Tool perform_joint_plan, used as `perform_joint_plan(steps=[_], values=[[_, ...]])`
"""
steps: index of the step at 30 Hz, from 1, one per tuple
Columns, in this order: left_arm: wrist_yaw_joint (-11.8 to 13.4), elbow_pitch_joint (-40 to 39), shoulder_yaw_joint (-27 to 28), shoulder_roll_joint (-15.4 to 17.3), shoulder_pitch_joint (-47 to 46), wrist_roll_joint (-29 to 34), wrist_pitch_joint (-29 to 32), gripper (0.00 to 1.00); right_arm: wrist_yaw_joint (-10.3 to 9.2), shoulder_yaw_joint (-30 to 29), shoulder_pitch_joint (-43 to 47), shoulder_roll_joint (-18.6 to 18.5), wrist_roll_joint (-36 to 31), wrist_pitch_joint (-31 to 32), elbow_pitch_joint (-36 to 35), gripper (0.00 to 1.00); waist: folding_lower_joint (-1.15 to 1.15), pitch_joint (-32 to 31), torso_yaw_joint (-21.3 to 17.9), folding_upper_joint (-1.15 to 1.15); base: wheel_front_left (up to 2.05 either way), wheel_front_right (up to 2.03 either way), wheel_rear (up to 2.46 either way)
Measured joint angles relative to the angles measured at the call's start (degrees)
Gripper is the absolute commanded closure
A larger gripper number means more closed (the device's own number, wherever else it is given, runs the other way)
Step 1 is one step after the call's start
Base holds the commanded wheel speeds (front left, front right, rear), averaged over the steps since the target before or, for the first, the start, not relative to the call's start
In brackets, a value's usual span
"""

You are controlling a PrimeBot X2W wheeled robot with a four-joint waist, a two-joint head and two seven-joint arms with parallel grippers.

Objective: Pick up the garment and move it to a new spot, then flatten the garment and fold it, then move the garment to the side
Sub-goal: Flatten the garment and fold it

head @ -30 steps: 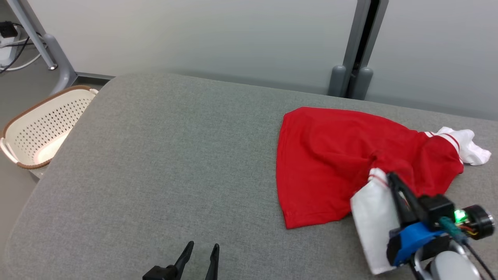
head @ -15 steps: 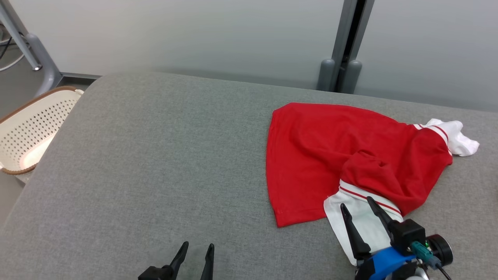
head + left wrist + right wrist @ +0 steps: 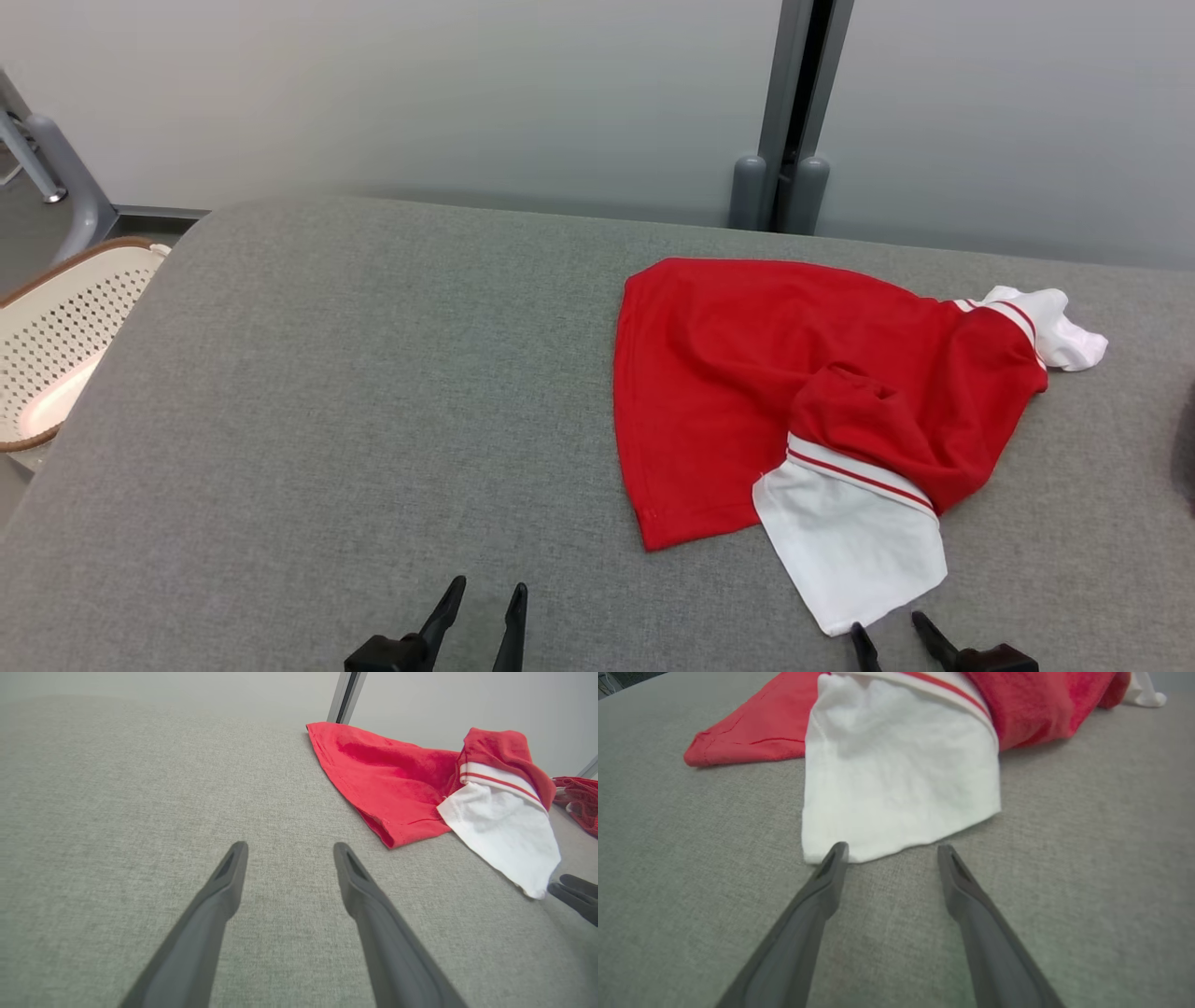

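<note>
A red garment (image 3: 747,373) with white sleeves lies crumpled on the right half of the grey table (image 3: 355,392). Its near white sleeve (image 3: 850,541) spreads toward the front edge, and the far sleeve (image 3: 1064,327) is bunched at the right. My right gripper (image 3: 887,630) stands open just in front of the near sleeve's hem (image 3: 896,844), holding nothing. At the bottom middle my left gripper (image 3: 485,597) is open over bare table, well left of the garment (image 3: 397,784). The right gripper's fingers (image 3: 577,891) also show at the left wrist view's right edge.
A cream perforated basket (image 3: 56,336) with a brown rim sits beside the table's left edge. A grey post (image 3: 794,112) stands against the pale wall behind the table. Some red mesh (image 3: 579,800) lies at the far right in the left wrist view.
My right gripper has let go of the white sleeve, opened and drawn back toward the front edge. The sleeve now lies flat. The head camera has turned, shifting the whole view leftward.
</note>
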Motion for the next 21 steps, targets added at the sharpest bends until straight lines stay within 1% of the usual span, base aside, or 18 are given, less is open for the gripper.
perform_joint_plan(steps=[3, 9, 12, 13, 14, 18, 21], values=[[0.00, 0.31, 0.12, 0.00, 0.10, 0.43, 0.00, 0.00, 0.00, 0.20, -0.80, 0.04, 1.38, 0.00, 3.05, 0.00, 0.00, -0.03, 0.71, 0.00, 0.00, 0.00, 0.00], [0.00, 0.64, 0.47, 0.00, 0.49, 0.94, 0.00, 0.00, 0.00, 2.46, -3.66, 0.10, 7.10, -0.07, 5.78, 0.00, 0.00, 0.17, 2.21, 0.00, 0.00, 0.00, 0.00], [0.00, 0.67, 0.56, 0.00, 0.51, 0.97, 0.00, 0.00, 0.00, 3.28, -4.48, 0.10, 8.45, -0.27, 7.98, 0.00, 0.00, 0.24, 2.56, 0.00, 0.00, 0.00, 0.00], [0.00, 0.68, 0.57, 0.00, 0.51, 0.97, 0.01, 0.00, 0.00, 3.45, -4.71, 0.10, 9.04, -0.33, 8.49, 0.47, 0.00, 0.26, 2.63, 0.00, 0.00, 0.00, 0.00], [0.00, 0.69, 0.57, 0.00, 0.51, 0.97, 0.00, 0.00, 0.00, 3.60, -4.97, 0.10, 9.51, -0.47, 8.98, 1.00, 0.00, 0.27, 2.66, 0.00, 0.00, 0.00, 0.00], [0.00, 0.49, 0.82, 0.00, 0.55, 0.77, 0.00, 0.00, 0.00, 2.48, -5.51, 0.10, 10.14, -0.46, 9.87, 1.00, 0.00, 0.32, 2.14, 0.00, 0.00, 0.00, 0.00], [0.00, 0.02, 0.97, 0.00, 0.61, 0.43, 0.00, 0.00, 0.08, -2.76, -4.75, 0.68, 7.46, -0.21, 8.60, 1.00, 0.00, 0.41, 1.10, 0.00, 0.00, 0.00, 0.00]])
